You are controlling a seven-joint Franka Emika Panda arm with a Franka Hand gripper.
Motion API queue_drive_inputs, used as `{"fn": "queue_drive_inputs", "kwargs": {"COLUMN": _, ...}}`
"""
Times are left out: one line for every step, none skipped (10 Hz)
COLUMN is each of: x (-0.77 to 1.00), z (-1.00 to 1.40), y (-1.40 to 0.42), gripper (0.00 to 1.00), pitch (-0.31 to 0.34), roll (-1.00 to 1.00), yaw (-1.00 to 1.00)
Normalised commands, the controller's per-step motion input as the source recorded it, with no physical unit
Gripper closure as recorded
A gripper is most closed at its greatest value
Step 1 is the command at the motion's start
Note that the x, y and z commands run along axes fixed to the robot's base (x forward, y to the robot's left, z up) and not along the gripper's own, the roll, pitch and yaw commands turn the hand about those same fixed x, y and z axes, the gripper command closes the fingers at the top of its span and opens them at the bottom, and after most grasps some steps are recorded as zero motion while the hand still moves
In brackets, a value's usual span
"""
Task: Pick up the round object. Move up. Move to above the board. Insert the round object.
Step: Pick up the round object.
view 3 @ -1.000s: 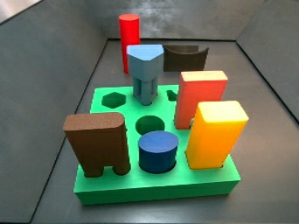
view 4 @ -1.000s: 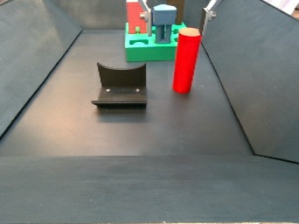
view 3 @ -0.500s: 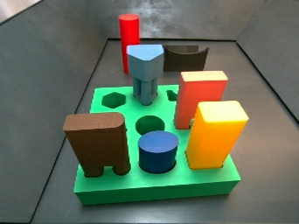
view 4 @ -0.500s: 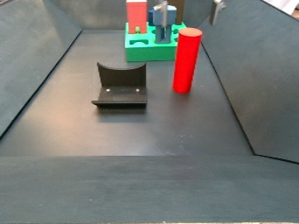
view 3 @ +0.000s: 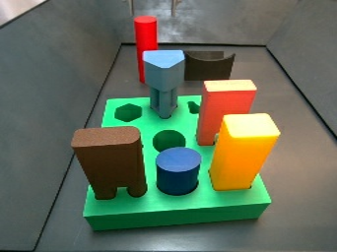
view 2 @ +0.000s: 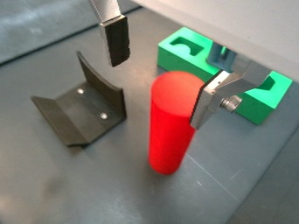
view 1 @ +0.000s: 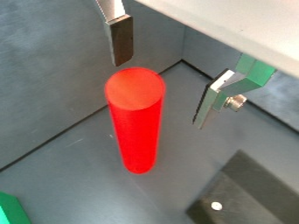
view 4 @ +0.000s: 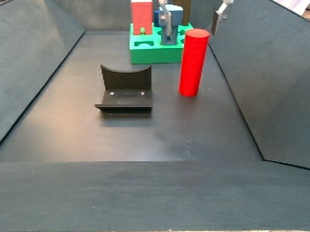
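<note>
Both wrist views show the gripper (view 1: 163, 74) above the upright, plain red round object (view 1: 135, 118), jaws released.

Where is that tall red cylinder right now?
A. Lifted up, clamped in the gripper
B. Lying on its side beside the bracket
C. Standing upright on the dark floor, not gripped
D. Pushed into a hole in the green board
C: in a side view the round object stands upright on the floor, apart from the board, and in a wrist view the open gripper hovers above it, its fingers clear of its sides.
</note>
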Motion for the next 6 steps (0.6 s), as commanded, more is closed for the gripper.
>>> {"fn": "queue_drive_inputs", "kwargs": {"x": -0.46, "z": -0.07, "y": -0.23, "gripper": 0.00, "pitch": -0.099, "roll": -0.02, "yaw": 0.00}}
{"fn": "queue_drive_inputs", "kwargs": {"x": -0.17, "z": -0.15, "y": -0.26, "gripper": 0.00, "pitch": -0.067, "roll": -0.03, "yaw": 0.00}}
{"fn": "queue_drive_inputs", "kwargs": {"x": 0.19, "z": -0.31, "y": -0.16, "gripper": 0.00, "pitch": 0.000, "roll": 0.00, "yaw": 0.00}}
{"fn": "queue_drive_inputs", "kwargs": {"x": 0.35, "z": -0.45, "y": 0.00, "gripper": 0.00, "pitch": 0.000, "roll": 0.00, "yaw": 0.00}}
{"fn": "queue_drive_inputs", "kwargs": {"x": 0.41, "z": -0.48, "y": 0.07, "gripper": 0.00, "pitch": 0.000, "roll": -0.03, "yaw": 0.00}}
{"fn": "queue_drive_inputs", "kwargs": {"x": 0.26, "z": -0.35, "y": 0.07, "gripper": 0.00, "pitch": 0.000, "roll": -0.05, "yaw": 0.00}}
